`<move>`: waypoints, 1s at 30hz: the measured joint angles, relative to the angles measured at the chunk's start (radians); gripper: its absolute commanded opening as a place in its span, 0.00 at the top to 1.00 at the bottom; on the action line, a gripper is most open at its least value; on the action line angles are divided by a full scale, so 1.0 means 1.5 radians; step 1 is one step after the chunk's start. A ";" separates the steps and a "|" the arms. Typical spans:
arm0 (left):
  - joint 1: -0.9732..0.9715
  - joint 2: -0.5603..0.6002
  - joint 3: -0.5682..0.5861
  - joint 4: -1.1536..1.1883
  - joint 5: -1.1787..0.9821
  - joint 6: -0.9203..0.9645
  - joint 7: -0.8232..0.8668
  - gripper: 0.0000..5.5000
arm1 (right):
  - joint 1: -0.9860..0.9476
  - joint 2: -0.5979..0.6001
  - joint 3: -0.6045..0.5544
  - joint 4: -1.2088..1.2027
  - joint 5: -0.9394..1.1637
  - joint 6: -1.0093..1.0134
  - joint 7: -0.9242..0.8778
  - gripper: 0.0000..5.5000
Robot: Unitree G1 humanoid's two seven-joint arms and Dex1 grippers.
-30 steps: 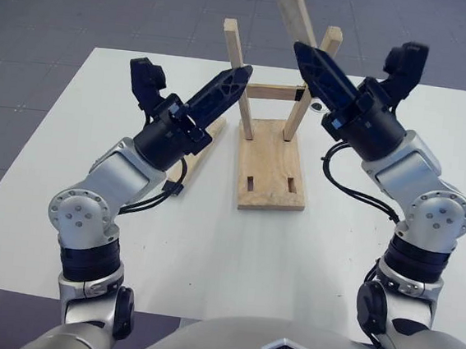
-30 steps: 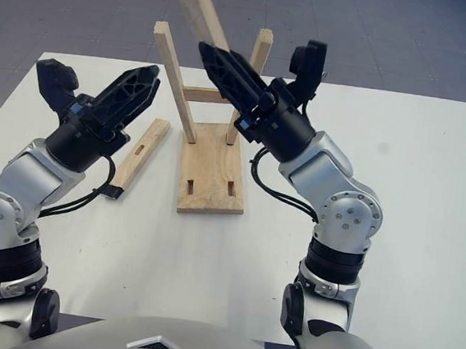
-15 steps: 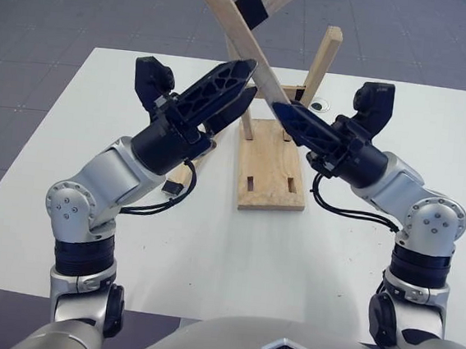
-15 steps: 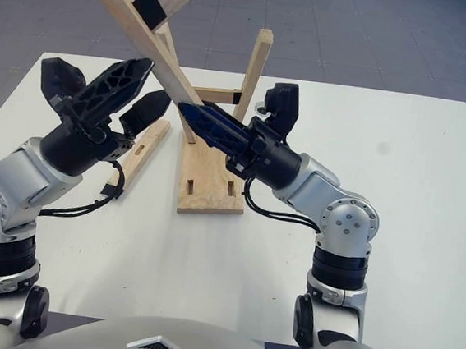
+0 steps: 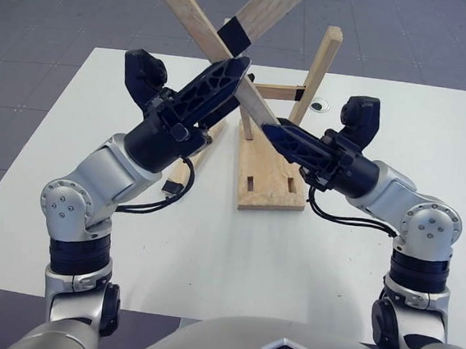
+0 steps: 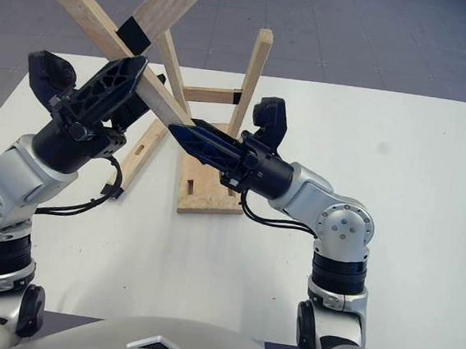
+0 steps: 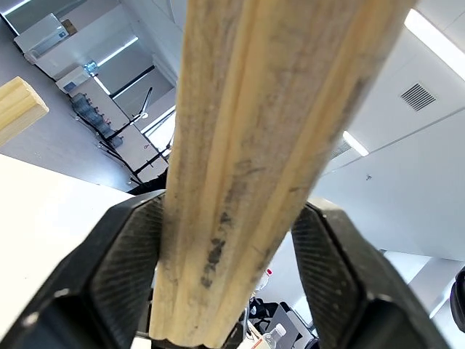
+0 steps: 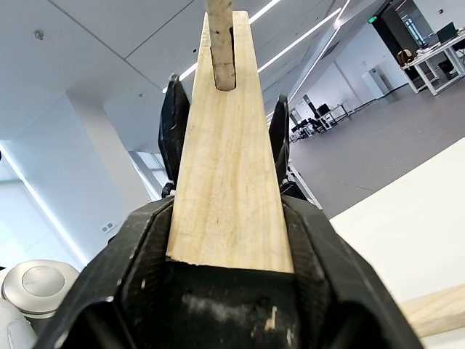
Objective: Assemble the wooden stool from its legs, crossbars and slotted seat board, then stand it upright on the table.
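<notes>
My right gripper (image 5: 272, 132) is shut on the lower end of a slotted wooden leg (image 5: 190, 18) that slants up and to the left. A second wooden bar (image 5: 270, 3) with a black band (image 5: 234, 34) crosses it in the air. My left gripper (image 5: 232, 77) is shut on that bar just below the crossing. In the right wrist view a thin piece (image 8: 220, 43) sits in the leg's slot. Behind the grippers, the seat board (image 5: 270, 174) lies flat. Two legs (image 5: 322, 68) stand in it, joined by a crossbar (image 5: 274, 90).
A spare slotted leg (image 6: 140, 153) lies on the white table (image 5: 404, 108) left of the seat board, under my left arm. A small round fitting (image 5: 322, 105) sits in the tabletop behind the stool. The table's right half and front are bare.
My right gripper has dropped and tipped the leg over to the left. My left gripper rose, opened around the crossing bar and has shut on it.
</notes>
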 measured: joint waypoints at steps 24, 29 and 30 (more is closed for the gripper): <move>-0.014 0.075 0.066 0.060 0.277 -0.039 -0.139 0.62 | 0.094 -0.188 0.024 0.028 -0.146 -0.001 0.105 0.33; 0.035 0.052 -0.041 0.035 0.545 -0.156 -0.308 0.62 | 0.069 -0.210 0.122 0.109 -0.389 -0.115 0.089 0.33; 0.048 0.049 -0.077 0.038 0.603 -0.183 -0.346 0.62 | 0.057 -0.206 0.143 0.121 -0.429 -0.135 0.083 0.33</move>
